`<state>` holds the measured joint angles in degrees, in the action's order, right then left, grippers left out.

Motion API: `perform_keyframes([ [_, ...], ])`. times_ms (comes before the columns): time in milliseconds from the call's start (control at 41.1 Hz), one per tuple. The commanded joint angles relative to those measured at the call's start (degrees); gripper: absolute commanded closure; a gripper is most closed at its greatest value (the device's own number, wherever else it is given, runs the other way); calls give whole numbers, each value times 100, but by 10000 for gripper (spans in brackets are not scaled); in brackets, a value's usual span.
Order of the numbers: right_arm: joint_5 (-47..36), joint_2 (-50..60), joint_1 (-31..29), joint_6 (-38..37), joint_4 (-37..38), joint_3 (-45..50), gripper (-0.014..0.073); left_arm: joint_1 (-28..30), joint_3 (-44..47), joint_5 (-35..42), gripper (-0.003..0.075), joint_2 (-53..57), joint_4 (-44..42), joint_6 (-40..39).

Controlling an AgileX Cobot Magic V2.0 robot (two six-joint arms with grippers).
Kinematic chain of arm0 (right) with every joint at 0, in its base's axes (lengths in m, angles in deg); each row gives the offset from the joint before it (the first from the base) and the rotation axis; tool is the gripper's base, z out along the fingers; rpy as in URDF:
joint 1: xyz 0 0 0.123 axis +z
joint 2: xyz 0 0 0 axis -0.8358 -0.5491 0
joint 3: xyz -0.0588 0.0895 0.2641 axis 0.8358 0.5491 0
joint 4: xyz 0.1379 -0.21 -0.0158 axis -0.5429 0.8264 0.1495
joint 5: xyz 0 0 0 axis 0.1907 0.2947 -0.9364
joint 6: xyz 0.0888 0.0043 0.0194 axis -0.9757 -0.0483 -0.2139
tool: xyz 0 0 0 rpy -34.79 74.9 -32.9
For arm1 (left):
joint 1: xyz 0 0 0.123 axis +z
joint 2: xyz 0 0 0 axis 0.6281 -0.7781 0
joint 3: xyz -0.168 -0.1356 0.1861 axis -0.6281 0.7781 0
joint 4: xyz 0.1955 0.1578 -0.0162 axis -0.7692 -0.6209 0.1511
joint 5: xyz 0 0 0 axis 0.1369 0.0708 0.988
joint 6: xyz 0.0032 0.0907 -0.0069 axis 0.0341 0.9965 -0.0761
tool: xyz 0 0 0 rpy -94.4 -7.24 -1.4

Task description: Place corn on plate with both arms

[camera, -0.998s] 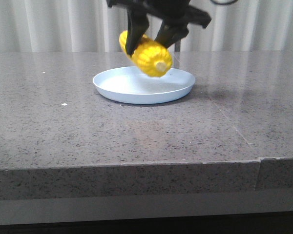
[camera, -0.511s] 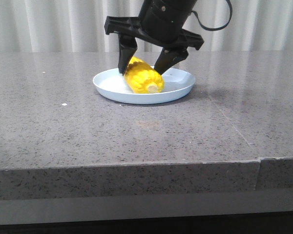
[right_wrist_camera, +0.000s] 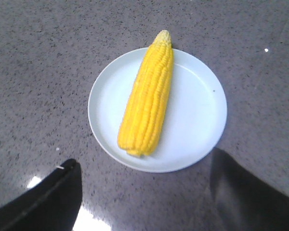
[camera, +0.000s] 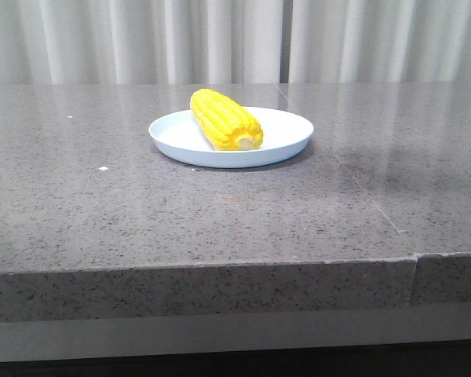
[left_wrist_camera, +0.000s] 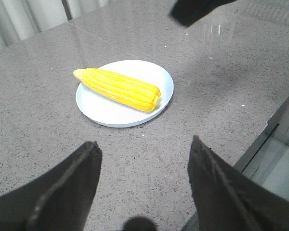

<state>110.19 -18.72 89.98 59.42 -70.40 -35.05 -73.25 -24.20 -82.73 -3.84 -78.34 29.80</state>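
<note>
The yellow corn (camera: 226, 120) lies flat on the pale blue-white plate (camera: 286, 144) at the middle of the grey table, its stub end towards the front. No gripper shows in the front view. In the left wrist view my left gripper (left_wrist_camera: 144, 143) is open and empty, well back from the plate (left_wrist_camera: 98, 108) and the corn (left_wrist_camera: 119, 88). In the right wrist view my right gripper (right_wrist_camera: 143, 159) is open and empty, above the plate's rim (right_wrist_camera: 202, 139), clear of the corn (right_wrist_camera: 148, 109).
The table's front edge (camera: 220, 267) and a seam (camera: 414, 275) at its right show in the front view. A table corner and drop-off (left_wrist_camera: 274, 134) lie beside the left gripper. A dark arm part (left_wrist_camera: 197, 9) hangs above the table beyond the plate.
A gripper carried the corn down onto the plate, let go of it and rose out of the front view. The corn now rests on the plate alone.
</note>
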Motion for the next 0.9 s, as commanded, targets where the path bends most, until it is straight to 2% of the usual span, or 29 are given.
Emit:
perform_keyframes([
  [0,-242,855,-15,110,202,373,19,-45,-145,392,322,-5,55,-10],
  [463,-85,3850,-15,104,362,2659,19,-45,-145,392,322,-5,55,-10],
  [706,-64,4707,-15,104,357,3319,19,-45,-145,392,326,-5,55,-10],
  [779,-64,4790,-15,104,357,3366,41,-45,-145,392,360,-5,55,-10],
  [877,-50,4796,-15,104,357,3365,159,-45,-145,392,469,-5,55,-10],
])
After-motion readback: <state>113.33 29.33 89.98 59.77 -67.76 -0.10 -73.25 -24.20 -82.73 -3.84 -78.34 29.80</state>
